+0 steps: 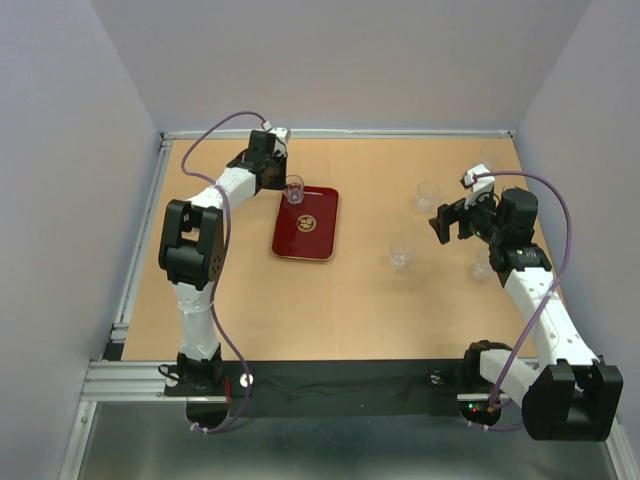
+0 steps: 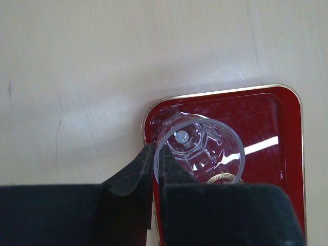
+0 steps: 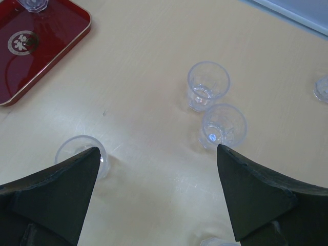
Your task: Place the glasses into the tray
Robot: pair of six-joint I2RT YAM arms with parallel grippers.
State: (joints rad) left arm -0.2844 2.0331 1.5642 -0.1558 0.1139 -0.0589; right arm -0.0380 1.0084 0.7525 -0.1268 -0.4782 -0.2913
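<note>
The wooden table [image 1: 350, 310] is open between the dark red tray [image 1: 320, 205], left of centre, and the loose tumblers [image 3: 207, 84] on the right. The left gripper [image 2: 156, 159] pinches the rim of one tumbler [image 2: 200, 148] at the tray's far left corner. The right gripper [image 1: 452, 222] hangs spread wide among the loose tumblers, holding nothing.

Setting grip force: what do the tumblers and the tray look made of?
Tumblers: clear, glossy, thin-walled, faceted moulded bases; plastic or glass, cannot tell which. Tray: dark red, glossy with a bright reflection, pale rim; probably lacquered plastic or wood.
</note>
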